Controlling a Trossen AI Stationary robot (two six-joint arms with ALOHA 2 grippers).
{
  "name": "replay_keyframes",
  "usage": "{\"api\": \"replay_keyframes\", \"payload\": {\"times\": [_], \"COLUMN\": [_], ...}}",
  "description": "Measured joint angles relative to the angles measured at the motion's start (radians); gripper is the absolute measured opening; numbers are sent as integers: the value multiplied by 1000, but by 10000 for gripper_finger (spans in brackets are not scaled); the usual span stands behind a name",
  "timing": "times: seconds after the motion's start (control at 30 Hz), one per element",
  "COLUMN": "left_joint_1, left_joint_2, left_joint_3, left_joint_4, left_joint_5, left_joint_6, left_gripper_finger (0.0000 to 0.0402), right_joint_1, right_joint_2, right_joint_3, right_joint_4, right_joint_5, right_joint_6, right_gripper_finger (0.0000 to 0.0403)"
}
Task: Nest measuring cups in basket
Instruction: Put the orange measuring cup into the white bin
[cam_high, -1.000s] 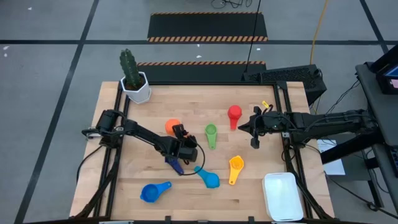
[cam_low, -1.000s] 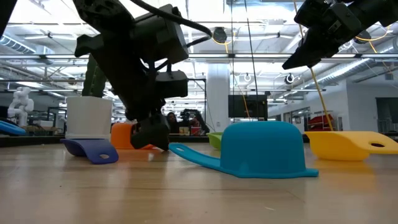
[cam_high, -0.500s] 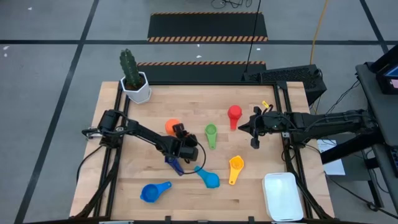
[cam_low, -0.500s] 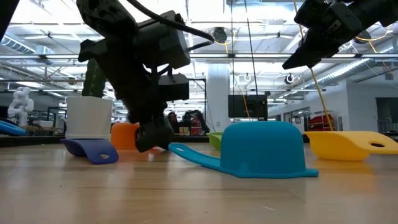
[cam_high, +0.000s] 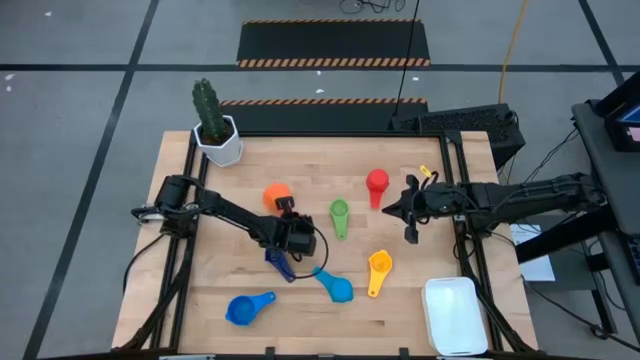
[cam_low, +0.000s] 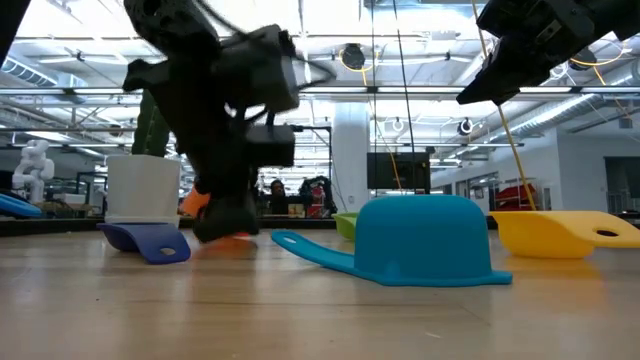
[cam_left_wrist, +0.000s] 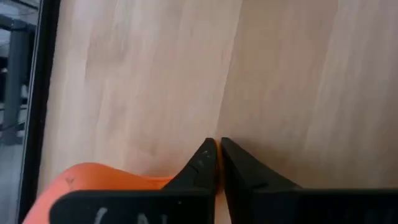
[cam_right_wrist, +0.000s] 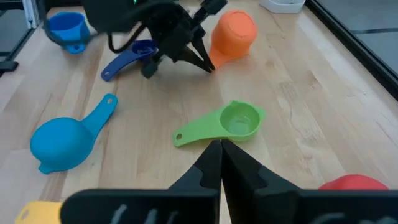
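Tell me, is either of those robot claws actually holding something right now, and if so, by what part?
Only one is holding something. The left gripper is shut on the orange cup's handle. The right gripper is shut too, above the table near the red cup.

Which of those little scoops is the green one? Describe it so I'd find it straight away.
Start at the cactus pot in the table's far left corner, then look to the table's middle. The green cup lies there, open side up, between the orange cup and the red cup. Both of those lie mouth down; only the green one shows its hollow.
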Motion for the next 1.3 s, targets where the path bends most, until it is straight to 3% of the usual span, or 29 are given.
{"api": "replay_keyframes", "payload": {"times": [0.33, 0.53, 0.77, 0.93, 1.3], "left_joint_1": [57, 89, 111, 125, 127], "left_joint_2": [-237, -343, -393, -395, -395], "left_joint_3": [20, 20, 21, 22, 22], "left_joint_4": [3, 43, 188, 269, 345], "left_joint_5": [256, 352, 559, 614, 617], "left_joint_6": [52, 74, 159, 201, 207], "left_gripper_finger": [6, 11, 7, 8, 5], "right_joint_1": [0, 0, 13, 45, 56], "right_joint_2": [79, 245, 447, 580, 792], "right_joint_3": [-66, -68, -65, -18, 50], "right_joint_4": [319, 489, 746, 879, 1091], "right_joint_5": [2, 3, 0, 1, 6], "right_joint_6": [-44, -69, -76, -102, -141], "right_gripper_finger": [0, 0, 5, 46, 145]}}
